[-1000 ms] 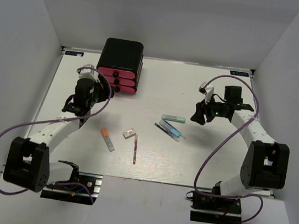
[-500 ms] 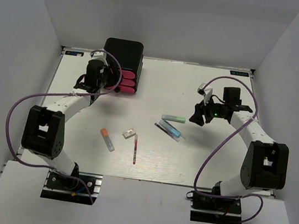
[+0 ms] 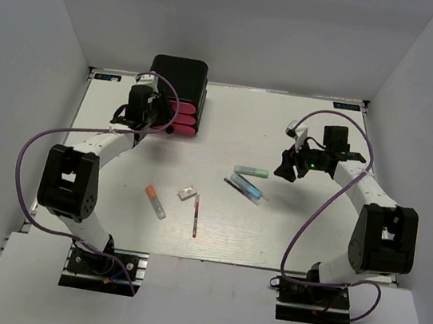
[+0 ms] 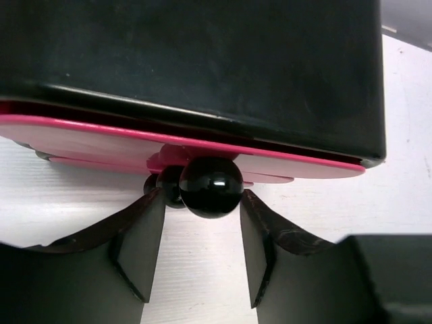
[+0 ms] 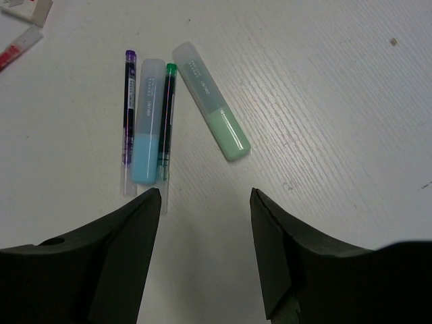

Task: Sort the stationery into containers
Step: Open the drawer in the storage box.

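The black box (image 3: 178, 80) holds three pink drawers (image 3: 181, 117) at the back left. My left gripper (image 3: 152, 117) is open at their front. In the left wrist view its fingertips (image 4: 202, 196) stand either side of a black knob (image 4: 210, 185) without touching it, under the top drawer's pink front (image 4: 101, 138). My right gripper (image 3: 286, 169) is open and empty, hovering right of the pale green bar (image 3: 251, 171). The right wrist view shows that bar (image 5: 211, 101), a blue marker (image 5: 147, 128), a purple pen (image 5: 128, 115) and a green pen (image 5: 164, 121) just beyond the gripper (image 5: 206, 196).
An orange-capped white marker (image 3: 155, 201), a small white-pink block (image 3: 187, 192) and a red pen (image 3: 195, 215) lie mid-table, nearer the front. White walls close the table on the left, right and back.
My left gripper has swung from the table's left side up to the drawer fronts and now brackets a knob. My right gripper has barely shifted.
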{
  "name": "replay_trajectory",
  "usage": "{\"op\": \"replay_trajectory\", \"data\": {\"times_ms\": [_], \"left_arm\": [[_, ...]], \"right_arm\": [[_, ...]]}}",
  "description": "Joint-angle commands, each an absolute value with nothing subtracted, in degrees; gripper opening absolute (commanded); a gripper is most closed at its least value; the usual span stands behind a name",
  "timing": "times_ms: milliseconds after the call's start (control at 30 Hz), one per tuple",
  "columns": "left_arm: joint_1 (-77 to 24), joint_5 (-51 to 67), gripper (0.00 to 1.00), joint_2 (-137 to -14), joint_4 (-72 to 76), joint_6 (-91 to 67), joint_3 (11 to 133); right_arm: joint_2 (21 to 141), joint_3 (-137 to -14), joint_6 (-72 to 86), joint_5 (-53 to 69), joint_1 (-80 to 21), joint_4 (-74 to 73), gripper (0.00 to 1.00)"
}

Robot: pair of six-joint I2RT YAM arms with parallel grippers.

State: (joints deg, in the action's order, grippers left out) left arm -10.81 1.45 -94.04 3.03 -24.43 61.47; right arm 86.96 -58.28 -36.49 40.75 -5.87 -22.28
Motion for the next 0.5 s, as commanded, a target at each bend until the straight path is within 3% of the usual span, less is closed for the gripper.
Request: {"op": "replay_trajectory", "data": {"times_ms": [0, 67, 167, 233, 367, 467], "left_arm": [[-10.46, 0.97, 0.57, -93.60, 3.16, -22.15, 63.72], [-10.46, 0.44, 0.57, -94.13, 3.78, -21.63, 64.33], [-10.46, 0.44, 0.46, -94.65, 3.78, -20.22, 64.86], [-10.46, 0.44, 0.46, -94.66, 3.78, -19.61, 65.39], [-10.46, -0.09, 0.68, -94.66, 3.08, -19.60, 66.44], [-10.46, -1.31, 0.75, -94.66, 2.55, -19.07, 66.45]], "right_arm": [[86.66, -58.89, -37.53, 42.54, -6.06, -21.62, 0.62], [86.48, -58.62, -37.88, 42.63, -5.98, -21.88, 0.62], [85.87, -58.36, -38.06, 42.54, -6.06, -21.88, 0.62], [85.52, -58.01, -38.14, 42.45, -6.15, -21.88, 0.62], [85.25, -57.66, -38.23, 42.45, -6.06, -21.97, 0.62], [85.08, -57.48, -38.23, 42.63, -6.07, -21.88, 0.62]]}}
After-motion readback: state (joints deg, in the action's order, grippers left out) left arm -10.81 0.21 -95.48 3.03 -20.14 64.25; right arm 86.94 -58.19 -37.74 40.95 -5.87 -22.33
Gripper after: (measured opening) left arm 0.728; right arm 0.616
